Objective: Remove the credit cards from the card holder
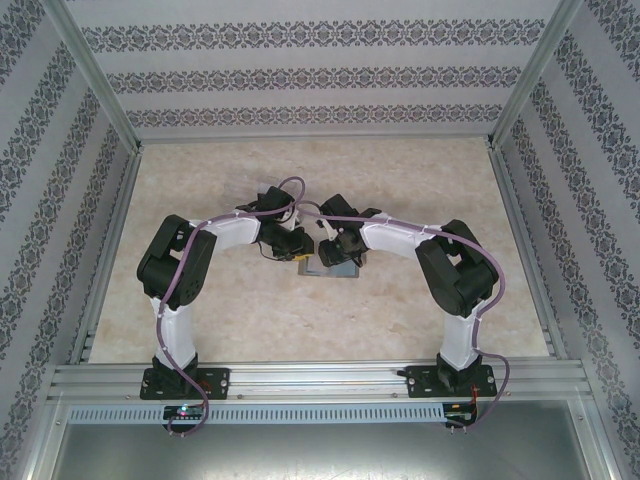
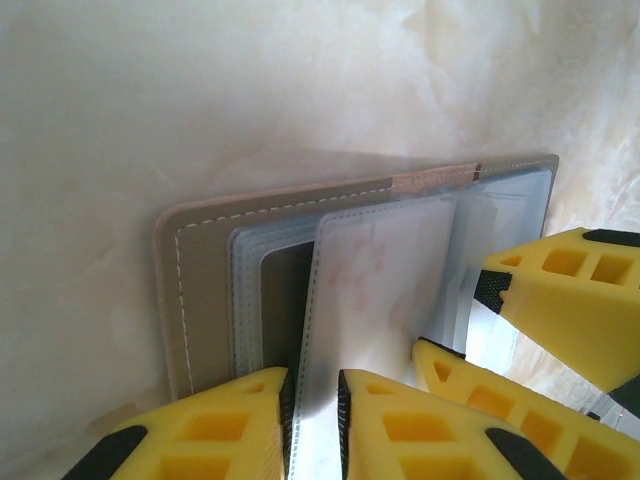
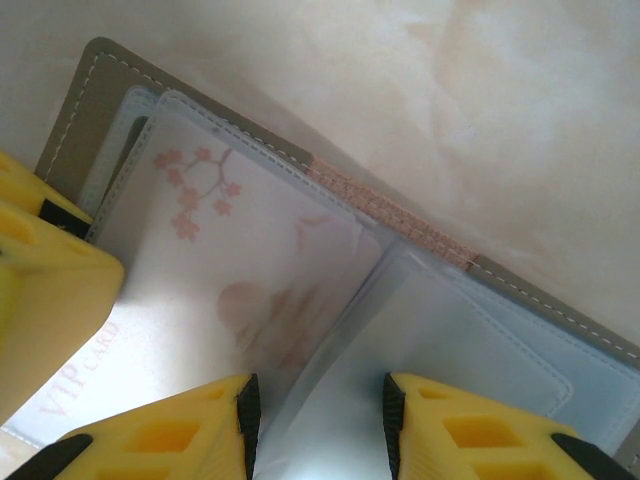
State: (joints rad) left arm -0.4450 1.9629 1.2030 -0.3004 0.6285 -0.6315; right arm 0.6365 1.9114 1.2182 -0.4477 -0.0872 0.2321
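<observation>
The card holder (image 1: 335, 270) lies open on the table between both arms, its grey stitched cover (image 2: 200, 280) (image 3: 90, 80) lined with clear sleeves. A white credit card (image 2: 385, 270) (image 3: 220, 250) with pink blossoms and "VIP CARD" sits inside a raised sleeve. Behind it, another sleeve holds something dark (image 2: 285, 300). My left gripper (image 2: 312, 400) straddles that raised sleeve's stitched edge. Its jaws stand narrowly apart: the edge runs along the left pad and a shadowed gap remains at the right pad. My right gripper (image 3: 318, 410) is partly open over the sleeves near the spine, holding nothing.
The marbled beige table (image 1: 200, 310) is walled by patterned panels and metal posts. An aluminium rail (image 1: 320, 378) runs along the near edge. The two grippers are crowded together: right fingers (image 2: 560, 300) show beside the left ones, and left fingers (image 3: 50, 290) cover the card's outer edge.
</observation>
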